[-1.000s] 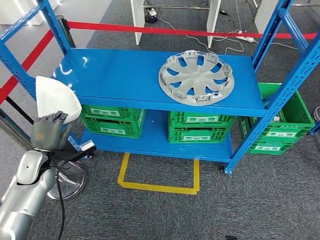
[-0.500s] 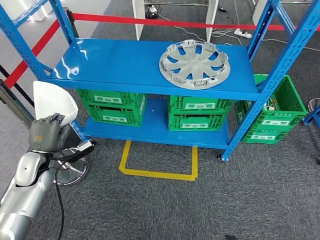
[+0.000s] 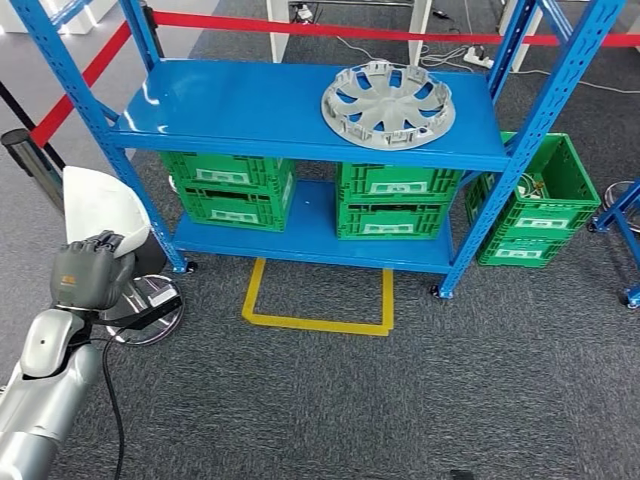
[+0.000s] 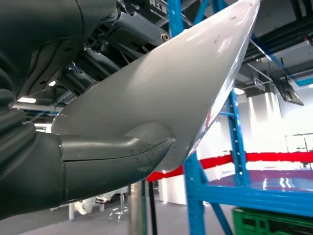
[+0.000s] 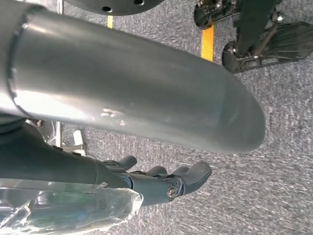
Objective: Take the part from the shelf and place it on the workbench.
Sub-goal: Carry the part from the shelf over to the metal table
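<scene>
My left hand [image 3: 87,272] grips a white curved shell part [image 3: 98,205] at the left of the head view, raised in front of the blue shelf's left post. In the left wrist view the same part [image 4: 177,88] lies across the hand, with the grey thumb [image 4: 110,159] pressed against its underside. A silver hubcap [image 3: 389,103] lies flat on the top board of the blue shelf [image 3: 249,110], to the right. My right hand [image 5: 166,182] hangs over the carpet with its dark fingers apart from the thumb and nothing in them.
Green crates [image 3: 226,190] [image 3: 396,205] fill the lower shelf, and another [image 3: 532,205] stands on the floor to the right. A yellow floor marking [image 3: 321,323] lies before the shelf. A round stand base [image 3: 147,310] and red barrier tape [image 3: 226,22] are near.
The whole picture has shifted: the camera has drawn back from the shelf, which now sits higher and farther away. My left hand still holds the white part.
</scene>
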